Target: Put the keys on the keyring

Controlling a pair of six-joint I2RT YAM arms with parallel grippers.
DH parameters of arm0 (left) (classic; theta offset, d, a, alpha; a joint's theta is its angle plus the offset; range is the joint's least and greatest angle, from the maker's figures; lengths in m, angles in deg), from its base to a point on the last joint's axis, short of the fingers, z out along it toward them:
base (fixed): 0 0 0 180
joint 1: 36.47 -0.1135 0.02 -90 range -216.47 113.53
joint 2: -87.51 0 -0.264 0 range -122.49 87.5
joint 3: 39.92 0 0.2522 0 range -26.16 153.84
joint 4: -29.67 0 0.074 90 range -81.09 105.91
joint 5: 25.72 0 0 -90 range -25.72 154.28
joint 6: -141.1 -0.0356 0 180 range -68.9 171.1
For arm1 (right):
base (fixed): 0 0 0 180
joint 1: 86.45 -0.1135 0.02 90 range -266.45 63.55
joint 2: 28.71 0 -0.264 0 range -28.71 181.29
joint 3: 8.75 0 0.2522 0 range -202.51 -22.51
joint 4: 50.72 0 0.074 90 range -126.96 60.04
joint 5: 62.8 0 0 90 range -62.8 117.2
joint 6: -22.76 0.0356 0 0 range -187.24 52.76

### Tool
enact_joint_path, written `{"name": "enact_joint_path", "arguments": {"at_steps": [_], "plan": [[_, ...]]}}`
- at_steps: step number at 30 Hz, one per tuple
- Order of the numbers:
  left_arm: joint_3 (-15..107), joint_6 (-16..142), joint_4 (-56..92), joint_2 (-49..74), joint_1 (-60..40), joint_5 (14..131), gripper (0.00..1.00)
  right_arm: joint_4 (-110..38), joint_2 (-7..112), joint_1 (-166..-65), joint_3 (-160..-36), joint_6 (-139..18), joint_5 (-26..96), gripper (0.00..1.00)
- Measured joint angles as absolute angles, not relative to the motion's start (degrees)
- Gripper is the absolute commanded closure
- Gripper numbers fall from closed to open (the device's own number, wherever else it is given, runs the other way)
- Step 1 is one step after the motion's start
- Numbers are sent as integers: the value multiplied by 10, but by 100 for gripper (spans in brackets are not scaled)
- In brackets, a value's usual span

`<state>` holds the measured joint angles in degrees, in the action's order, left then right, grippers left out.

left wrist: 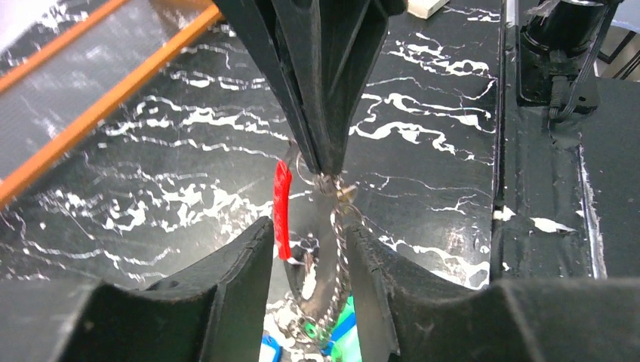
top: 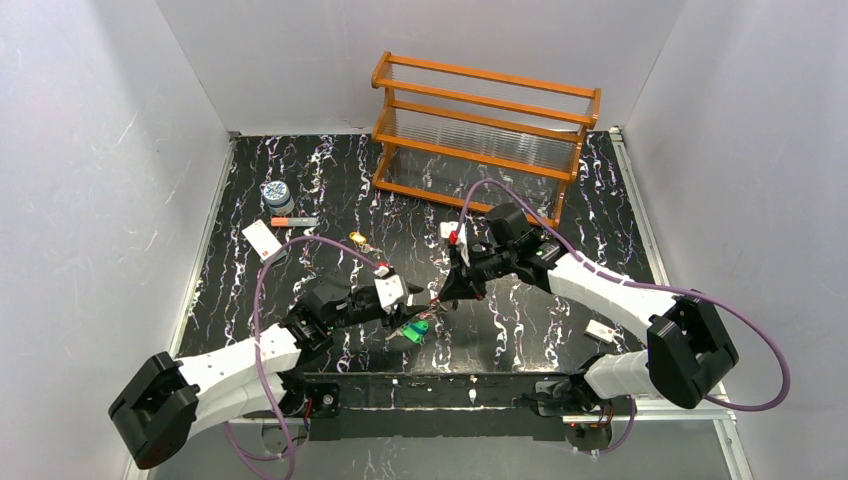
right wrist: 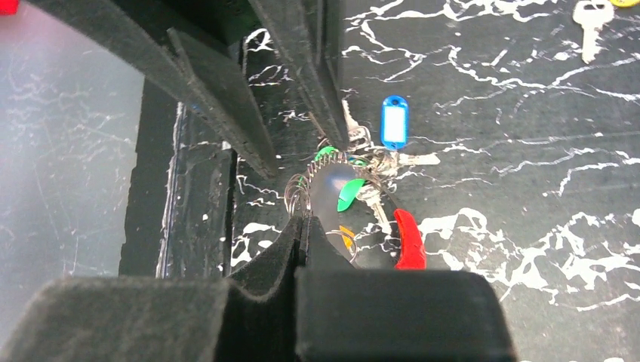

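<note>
The keyring [left wrist: 332, 226], a thin silvery loop with a curved red piece [left wrist: 281, 207], hangs low over the table between both grippers. My right gripper [right wrist: 304, 222] is shut on the ring's wire; its fingers [left wrist: 317, 75] come down from the top of the left wrist view. My left gripper [left wrist: 309, 241] is open, with its jaws on either side of the ring and close to it. Green [right wrist: 347, 192] and blue [right wrist: 394, 121] keys hang in a bunch on the ring, seen from above as a green patch [top: 415, 329]. A loose yellow-headed key [top: 357, 238] lies further back.
A wooden rack [top: 480, 130] stands at the back. A patterned jar [top: 277, 195], an orange-tipped stick [top: 293, 221] and a white card [top: 262, 240] lie at the back left. A small white block [top: 601, 330] lies at the right. A silver key [right wrist: 591, 16] lies apart.
</note>
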<state>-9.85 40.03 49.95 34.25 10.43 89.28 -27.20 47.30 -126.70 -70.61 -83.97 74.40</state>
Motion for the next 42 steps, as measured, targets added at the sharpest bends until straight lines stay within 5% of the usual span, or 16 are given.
{"name": "enact_joint_path", "arguments": {"at_steps": [8, 25, 33, 36, 37, 42], "plan": [[-101, 362, 577, 299, 108, 927, 71, -265, 473, -1270, -698, -892, 799, 99], [-86, 369, 595, 237, 122, 953, 73, -267, 473, -1274, -698, -898, 813, 99], [-74, 401, 602, 210, 125, 952, 98, -268, 474, -1274, -698, -897, 808, 99], [-74, 413, 605, 206, 127, 946, 100, -268, 474, -1274, -698, -897, 804, 99], [-74, 416, 606, 205, 127, 944, 100, -268, 474, -1274, -698, -897, 803, 96], [-74, 428, 605, 205, 126, 927, 100, -291, 468, -1275, -689, -864, 791, 44]]}}
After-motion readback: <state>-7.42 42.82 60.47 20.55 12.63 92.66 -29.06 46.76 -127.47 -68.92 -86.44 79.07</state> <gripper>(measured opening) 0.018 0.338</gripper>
